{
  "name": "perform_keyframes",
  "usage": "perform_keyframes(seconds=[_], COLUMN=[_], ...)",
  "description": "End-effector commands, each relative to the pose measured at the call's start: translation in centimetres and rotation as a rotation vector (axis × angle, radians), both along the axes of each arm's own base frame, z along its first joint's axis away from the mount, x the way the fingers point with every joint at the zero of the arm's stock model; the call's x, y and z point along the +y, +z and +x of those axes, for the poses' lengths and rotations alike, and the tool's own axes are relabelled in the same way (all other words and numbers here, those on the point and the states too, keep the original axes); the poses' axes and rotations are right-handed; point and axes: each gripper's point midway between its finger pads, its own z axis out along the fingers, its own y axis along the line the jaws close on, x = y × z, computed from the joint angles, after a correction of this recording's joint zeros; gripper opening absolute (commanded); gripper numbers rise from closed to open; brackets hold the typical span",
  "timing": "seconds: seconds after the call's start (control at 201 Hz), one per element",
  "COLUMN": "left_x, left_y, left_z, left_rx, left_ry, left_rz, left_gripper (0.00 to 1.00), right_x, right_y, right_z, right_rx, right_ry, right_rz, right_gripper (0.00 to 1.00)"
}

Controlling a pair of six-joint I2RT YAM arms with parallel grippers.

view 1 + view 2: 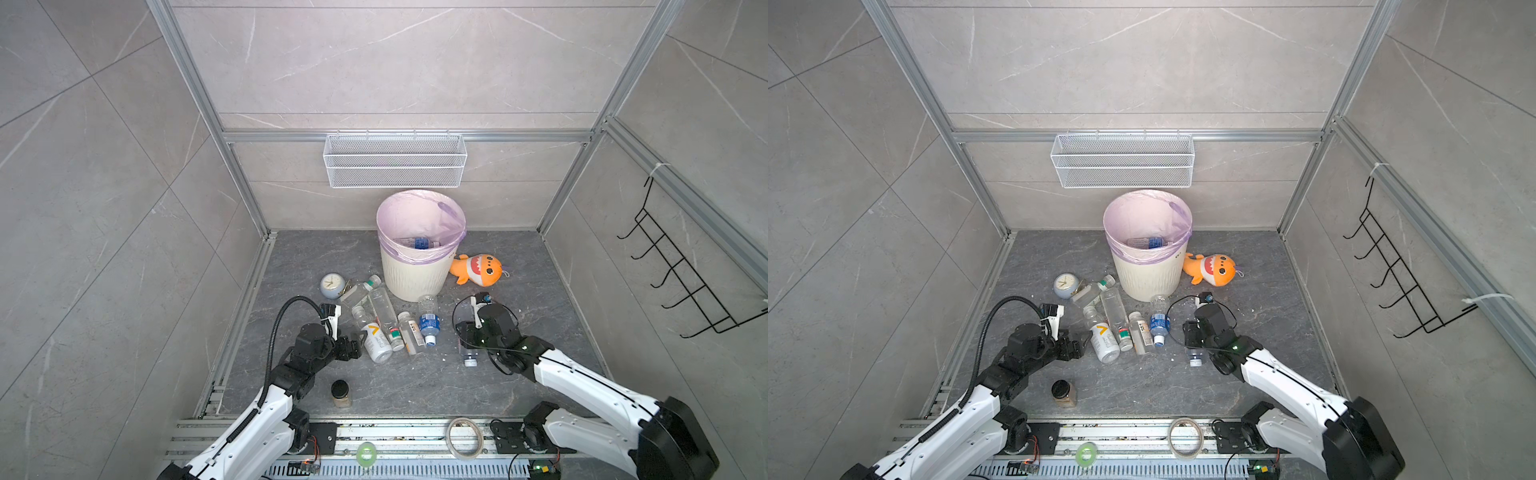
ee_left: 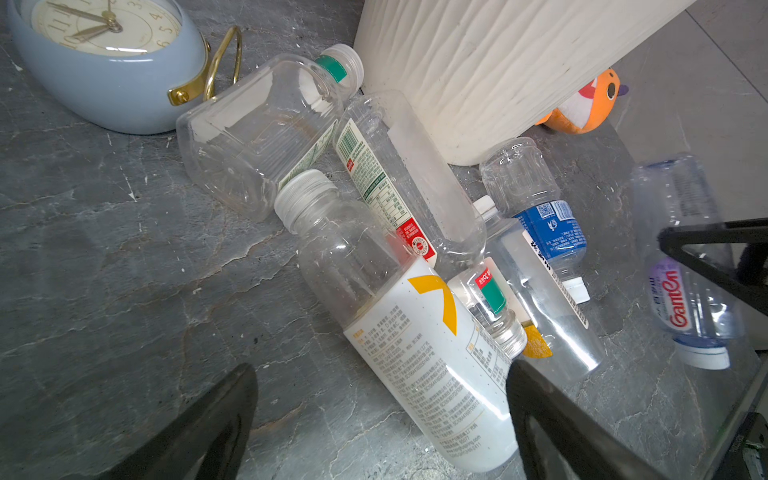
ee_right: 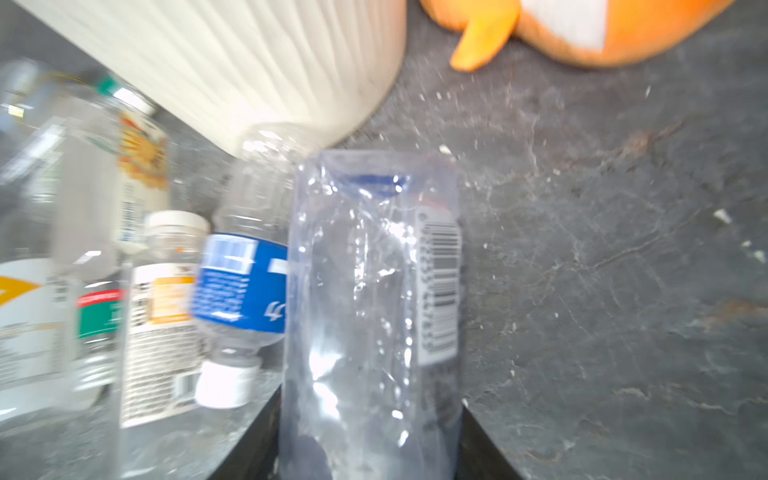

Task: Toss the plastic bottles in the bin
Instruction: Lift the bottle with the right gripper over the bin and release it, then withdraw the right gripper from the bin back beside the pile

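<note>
right gripper [image 3: 370, 440] clamped on a clear bottle [image 3: 374, 291], low, near the bin [image 1: 415, 278] on the robot's side, to the right. left gripper [image 2: 380, 370] spread wide, holding nothing, at the bottle pile [image 1: 382, 320] just in front of the bin. blue-label bottle [image 1: 422, 242] already inside the bin.
</note>
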Motion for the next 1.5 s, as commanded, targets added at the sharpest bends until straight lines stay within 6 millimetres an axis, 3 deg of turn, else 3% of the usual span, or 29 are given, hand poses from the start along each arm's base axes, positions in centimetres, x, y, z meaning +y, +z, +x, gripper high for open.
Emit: perform_keyframes(seconds=[0.0,0.239,0.319,0.418,0.577,0.672,0.717,0.786,0.841,0.866,0.886,0.931,0.981,0.995,1.055,1.204,1.364,1.493], left_x=[-0.2,-0.2,-0.2,-0.2,-0.1,0.0,0.0,0.0,-0.1,-0.1,-0.1,-0.1,0.1,0.0,0.2,0.2,0.3,0.4], left_y=[1.3,1.3,1.4,1.4,1.6,1.6,1.6,1.6,1.6,1.6,1.6,1.6,1.6,1.7,1.7,1.7,1.7,1.7], left_z=[0.7,0.5,0.6,0.6,0.5,0.5,0.5,0.5,0.5,0.5,0.5,0.4,0.4,0.4,0.4,0.5,0.6,0.6], left_rx=[-0.051,-0.054,-0.055,-0.057,-0.064,-0.069,-0.069,-0.067,-0.066,-0.063,-0.063,-0.064,-0.068,-0.069,-0.075,-0.078,-0.078,-0.077], left_ry=[0.002,0.001,0.002,0.002,0.005,0.010,0.011,0.010,0.007,0.005,0.003,0.002,0.010,0.010,0.019,0.018,0.024,0.033], left_rz=[-0.016,-0.019,-0.020,-0.020,-0.021,-0.021,-0.021,-0.021,-0.022,-0.023,-0.023,-0.022,-0.022,-0.024,-0.022,-0.021,-0.017,-0.013], left_gripper=[0.95,0.95,0.95,0.95,0.95,0.95,0.95,0.95,0.95,0.95,0.95,0.96,0.95,0.96,0.96,0.96,0.96,0.97], right_x=[-0.1,-0.3,-0.2,0.5,3.3,6.5,7.8,8.4,7.3,6.6,6.6,6.3,6.2,6.5,6.7,4.9,3.4,1.7], right_y=[2.7,10.2,13.9,20.1,31.0,35.9,37.5,37.5,36.6,37.4,36.4,37.0,36.1,34.9,35.0,37.1,37.3,36.3], right_z=[-0.6,-1.8,-1.5,-0.5,3.5,7.9,10.8,16.4,20.2,20.6,21.4,21.6,22.0,22.4,21.8,18.4,15.1,12.8], right_rx=[-0.107,-0.278,-0.327,-0.394,-0.484,-0.530,-0.542,-0.519,-0.464,-0.474,-0.459,-0.481,-0.455,-0.433,-0.477,-0.528,-0.542,-0.534], right_ry=[0.004,0.013,0.017,0.026,0.010,0.016,-0.003,-0.077,-0.144,-0.167,-0.173,-0.196,-0.219,-0.213,-0.190,-0.181,-0.159,-0.161], right_rz=[0.010,0.059,0.074,0.084,0.089,0.073,0.059,0.010,0.004,0.031,0.034,0.049,0.039,0.024,0.060,0.094,0.097,0.070], right_gripper=[0.51,0.51,0.51,0.50,0.52,0.55,0.67,0.98,0.99,0.99,0.99,0.99,0.99,0.99,0.99,0.99,0.99,0.99])
